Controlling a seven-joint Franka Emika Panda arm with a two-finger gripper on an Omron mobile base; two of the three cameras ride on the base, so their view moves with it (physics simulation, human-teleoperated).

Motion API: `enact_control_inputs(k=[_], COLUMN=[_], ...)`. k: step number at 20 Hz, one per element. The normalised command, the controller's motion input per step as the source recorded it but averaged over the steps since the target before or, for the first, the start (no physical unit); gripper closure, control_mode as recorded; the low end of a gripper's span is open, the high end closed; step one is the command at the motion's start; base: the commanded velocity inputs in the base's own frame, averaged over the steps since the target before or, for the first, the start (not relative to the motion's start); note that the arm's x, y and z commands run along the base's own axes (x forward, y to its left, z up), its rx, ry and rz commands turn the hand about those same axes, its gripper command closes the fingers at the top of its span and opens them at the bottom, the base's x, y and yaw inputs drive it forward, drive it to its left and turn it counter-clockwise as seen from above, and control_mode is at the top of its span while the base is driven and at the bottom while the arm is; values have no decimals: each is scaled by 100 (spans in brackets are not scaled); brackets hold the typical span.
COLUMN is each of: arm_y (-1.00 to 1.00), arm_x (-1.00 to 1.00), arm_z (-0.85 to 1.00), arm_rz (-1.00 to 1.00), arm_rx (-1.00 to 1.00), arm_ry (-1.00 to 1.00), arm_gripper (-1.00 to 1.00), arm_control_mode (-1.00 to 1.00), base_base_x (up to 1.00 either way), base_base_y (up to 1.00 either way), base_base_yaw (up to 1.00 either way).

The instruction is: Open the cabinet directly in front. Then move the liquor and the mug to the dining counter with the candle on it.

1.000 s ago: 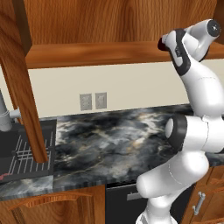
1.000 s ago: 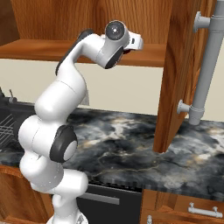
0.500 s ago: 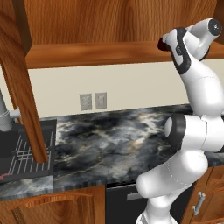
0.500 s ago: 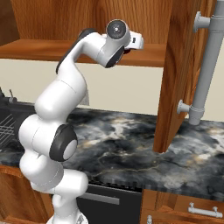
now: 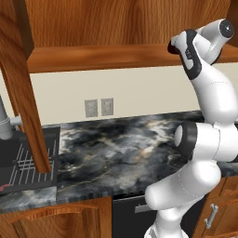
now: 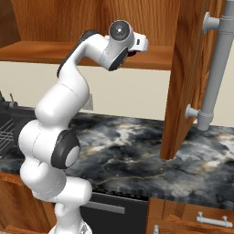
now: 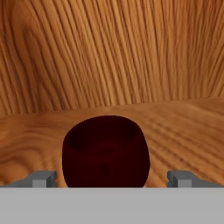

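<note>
The cabinet stands open, its left door (image 5: 21,88) and right door (image 6: 185,77) swung out towards me. My arm reaches up to the cabinet's shelf (image 5: 107,56). In the hand view the dark red mug (image 7: 105,148) stands upright on the wooden shelf floor, close in front of the hand. My gripper (image 7: 111,178) is open, with one fingertip (image 7: 41,178) left of the mug and the other at its right, both apart from it. From the left base view the hand (image 5: 175,46) sits at the shelf's edge. The liquor, dining counter and candle are out of view.
A black-and-grey marbled counter (image 5: 121,153) runs below the cabinet, with a sink and dark rack (image 5: 23,162) at its left. The right door's long grey bar handle (image 6: 217,68) juts out beside the arm. Wall outlets (image 5: 98,108) sit on the cream backsplash.
</note>
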Motion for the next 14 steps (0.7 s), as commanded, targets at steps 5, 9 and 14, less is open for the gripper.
enact_control_inputs(k=[5, 9, 14], arm_y=[0, 0, 0], arm_x=[2, 11, 7], arm_z=[0, -3, -1], arm_rz=[0, 0, 0], arm_rx=[0, 0, 0], arm_ry=[0, 0, 0], arm_gripper=[-100, -100, -100], arm_control_mode=[-100, -100, -100], base_base_x=[0, 0, 0], base_base_y=[0, 0, 0], base_base_yaw=[0, 0, 0])
